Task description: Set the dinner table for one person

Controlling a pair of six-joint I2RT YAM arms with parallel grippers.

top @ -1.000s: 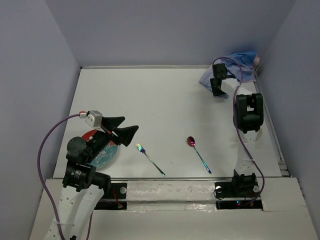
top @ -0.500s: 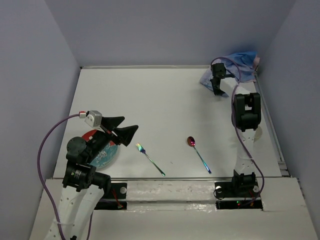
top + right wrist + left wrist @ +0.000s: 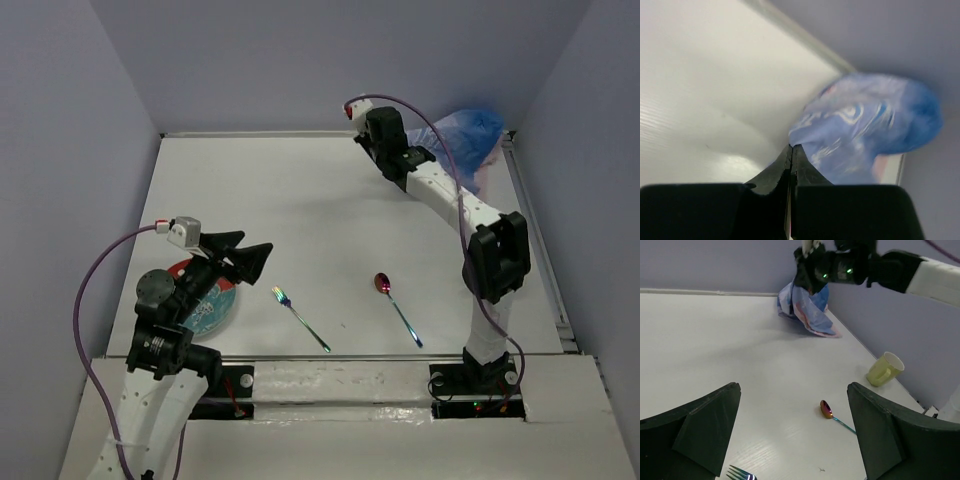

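The dinner table (image 3: 300,200) is a plain white top. On it lie an iridescent fork (image 3: 300,318) and a spoon (image 3: 397,308); both also show in the left wrist view, the fork (image 3: 740,473) and the spoon (image 3: 826,410). A red-rimmed plate (image 3: 205,305) sits under my left arm. My left gripper (image 3: 258,242) hovers open and empty above the table's left side. My right gripper (image 3: 418,156) is raised near the far right corner, shut on an edge of the blue patterned cloth mat (image 3: 472,135). The mat (image 3: 865,125) hangs down from the fingertips.
A yellow-green cup (image 3: 884,369) stands by the right wall, hidden behind my right arm's elbow (image 3: 497,255) in the top view. Purple walls close in the table on the left, far and right sides.
My right gripper has shut on the cloth mat and swung up and to the left. The mat has risen and hangs from the gripper. My left arm has barely moved.
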